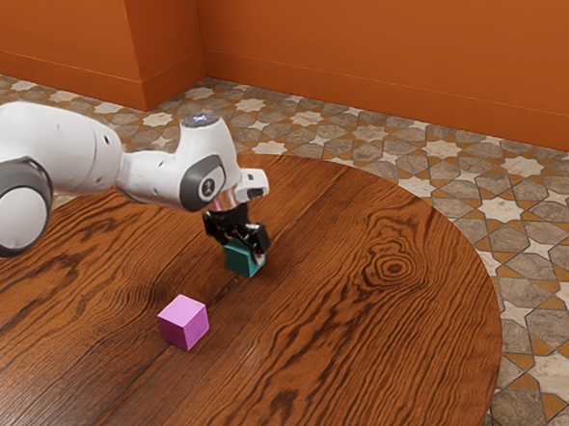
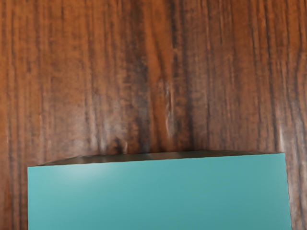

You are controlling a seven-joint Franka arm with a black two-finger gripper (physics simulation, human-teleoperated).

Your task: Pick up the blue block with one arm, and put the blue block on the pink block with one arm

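The round wooden worktop (image 1: pixel 382 364) gives plenty of room, so the danger lies less in a fall over its edge than in the stack itself. The white arm (image 1: pixel 94 163) reaches in low from the exterior view's left, and a carry made at this height would, I judge, drive the load into the target instead of over it. The gripper (image 1: pixel 239 241) is closed narrowly on the upper part of the blue block (image 1: pixel 242 262), which looks teal and sits at or barely above the wood, near the middle of the worktop; the wrist view shows it (image 2: pixel 158 191) close under the hand with a thin shadow along its far edge. So shallow a hold could let it twist or slip during the lift. The pink block (image 1: pixel 183 322) stands apart, nearer the camera, and offers a small top face: a release off centre, or with the blue block turned against it, would likely tip it off
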